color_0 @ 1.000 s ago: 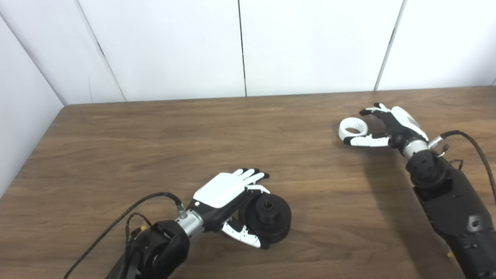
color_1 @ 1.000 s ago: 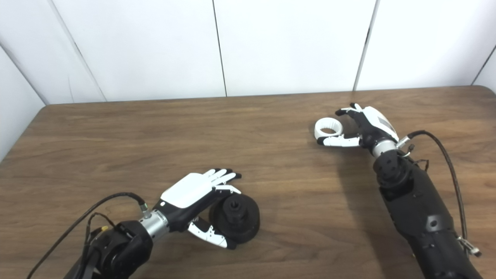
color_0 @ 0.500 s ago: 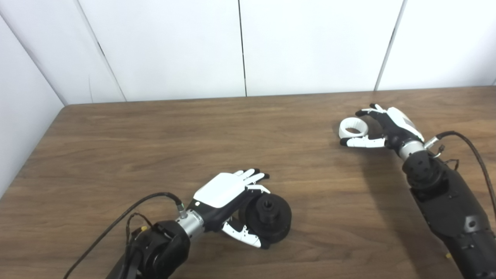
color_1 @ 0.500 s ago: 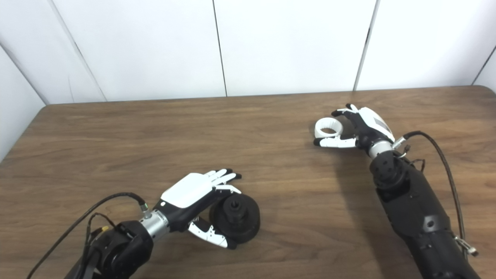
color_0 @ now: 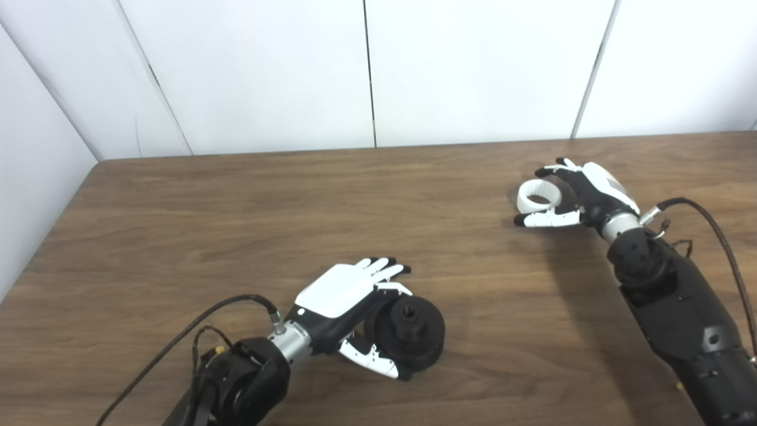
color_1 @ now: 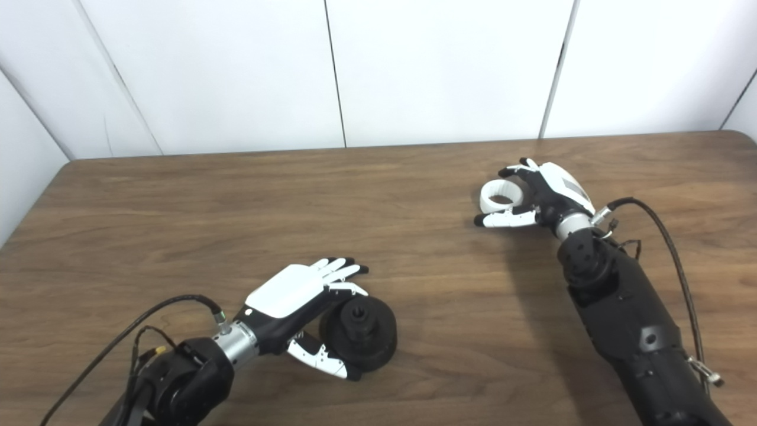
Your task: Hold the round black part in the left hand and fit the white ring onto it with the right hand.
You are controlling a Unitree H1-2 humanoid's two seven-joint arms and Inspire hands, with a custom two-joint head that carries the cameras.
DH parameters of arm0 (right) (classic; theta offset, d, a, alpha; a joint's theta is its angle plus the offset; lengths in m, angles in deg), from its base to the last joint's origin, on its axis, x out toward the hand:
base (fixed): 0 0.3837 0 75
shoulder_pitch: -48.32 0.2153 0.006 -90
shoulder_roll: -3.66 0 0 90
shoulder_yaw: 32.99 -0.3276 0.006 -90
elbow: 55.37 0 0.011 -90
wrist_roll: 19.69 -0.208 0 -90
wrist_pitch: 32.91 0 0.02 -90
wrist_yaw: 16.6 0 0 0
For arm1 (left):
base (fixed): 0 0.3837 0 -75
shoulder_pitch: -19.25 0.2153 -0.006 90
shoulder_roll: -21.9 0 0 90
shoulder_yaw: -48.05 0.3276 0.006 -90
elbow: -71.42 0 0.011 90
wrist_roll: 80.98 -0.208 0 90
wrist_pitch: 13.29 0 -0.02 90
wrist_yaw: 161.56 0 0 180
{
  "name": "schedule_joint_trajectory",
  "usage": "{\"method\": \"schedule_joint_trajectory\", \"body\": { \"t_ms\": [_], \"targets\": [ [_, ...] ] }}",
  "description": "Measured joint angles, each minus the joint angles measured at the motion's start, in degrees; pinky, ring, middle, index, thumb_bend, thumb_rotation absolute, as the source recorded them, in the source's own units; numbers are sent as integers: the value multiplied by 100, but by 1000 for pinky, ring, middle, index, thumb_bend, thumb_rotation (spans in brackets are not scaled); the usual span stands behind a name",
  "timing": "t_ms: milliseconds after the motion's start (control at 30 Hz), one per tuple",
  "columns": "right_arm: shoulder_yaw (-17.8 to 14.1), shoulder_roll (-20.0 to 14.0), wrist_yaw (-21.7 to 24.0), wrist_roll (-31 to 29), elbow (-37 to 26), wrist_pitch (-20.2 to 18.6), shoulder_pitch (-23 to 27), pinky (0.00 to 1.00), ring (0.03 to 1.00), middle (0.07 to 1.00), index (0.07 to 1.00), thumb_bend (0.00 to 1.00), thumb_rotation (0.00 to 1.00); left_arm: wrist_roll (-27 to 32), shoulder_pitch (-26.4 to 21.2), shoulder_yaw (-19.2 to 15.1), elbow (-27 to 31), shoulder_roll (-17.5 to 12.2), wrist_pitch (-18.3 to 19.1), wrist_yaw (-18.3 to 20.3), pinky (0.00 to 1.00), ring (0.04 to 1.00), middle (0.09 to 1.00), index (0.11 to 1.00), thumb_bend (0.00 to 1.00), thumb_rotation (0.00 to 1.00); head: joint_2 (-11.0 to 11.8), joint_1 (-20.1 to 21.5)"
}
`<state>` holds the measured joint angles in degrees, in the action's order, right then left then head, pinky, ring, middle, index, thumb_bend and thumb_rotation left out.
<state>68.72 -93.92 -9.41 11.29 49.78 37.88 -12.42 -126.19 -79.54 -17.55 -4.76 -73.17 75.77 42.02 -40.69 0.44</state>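
The white ring (color_0: 537, 197) lay flat on the table, cupped by the open right hand (color_0: 582, 192), fingers beyond it and thumb on its near side, not yet pinched. It was judged that both sides should be closed evenly on the rim so the ring would not skid or tip. The black part (color_0: 412, 333) sat against the left hand (color_0: 346, 303), whose fingers were spread, thumb beneath it. The wooden table (color_0: 248, 213) was bare, backed by white wall panels (color_0: 473, 65).

Disc (color_0: 411, 333) near front-centre of table (color_0: 236, 207), left hand (color_0: 349, 302) round its left side; ring (color_0: 537, 197) far right, right hand (color_0: 582, 192) beside it.
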Motion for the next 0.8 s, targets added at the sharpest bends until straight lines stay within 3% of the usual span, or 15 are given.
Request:
{"method": "schedule_joint_trajectory", "body": {
  "t_ms": [800],
  "targets": [
    [-1,1,-62,-27,107,14,3,959,1000,987,830,834,405,-4,8,0,6,0,3,-8,969,1000,966,720,882,542,0,-9]
  ]
}}
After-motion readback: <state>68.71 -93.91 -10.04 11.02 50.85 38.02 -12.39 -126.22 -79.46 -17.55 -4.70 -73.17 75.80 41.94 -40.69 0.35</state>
